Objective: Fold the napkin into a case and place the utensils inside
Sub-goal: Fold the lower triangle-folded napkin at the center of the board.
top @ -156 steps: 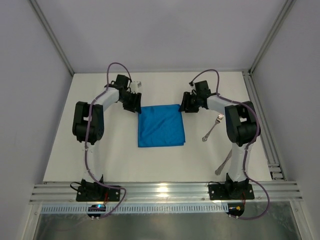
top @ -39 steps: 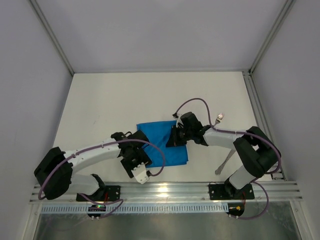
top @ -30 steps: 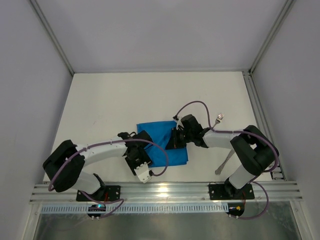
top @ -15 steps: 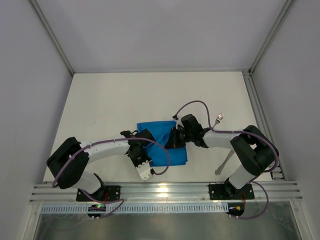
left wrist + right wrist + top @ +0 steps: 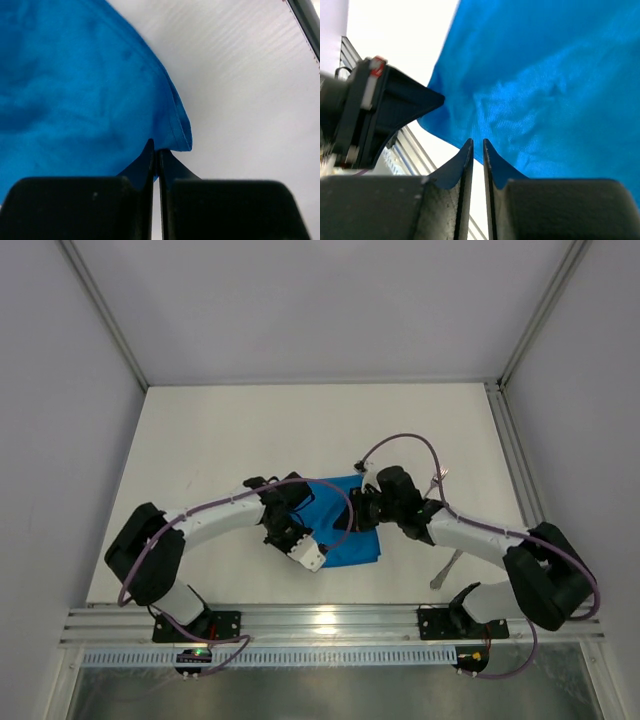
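Observation:
The bright blue napkin [image 5: 352, 545] lies bunched at the table's middle between both arms. My left gripper [image 5: 300, 502] is at its left side. In the left wrist view the left gripper [image 5: 156, 149] is shut, pinching the hemmed edge of the napkin [image 5: 75, 90] by a corner. My right gripper [image 5: 358, 518] is at the napkin's right part. In the right wrist view the right gripper [image 5: 476, 142] shows only a thin slit, with the napkin [image 5: 545, 90] edge at its tips. The fork [image 5: 438, 479] lies partly under the right arm. The second utensil [image 5: 448, 567] lies further forward.
An aluminium rail [image 5: 320, 620] runs along the near table edge, with both arm bases on it. Frame posts and another rail [image 5: 520, 480] border the right side. Purple cables [image 5: 400, 440] loop above the wrists. The left gripper's body [image 5: 370, 115] shows in the right wrist view.
The left gripper has shut on the napkin's left edge. The right arm has swung further over the fork, and the napkin looks narrower.

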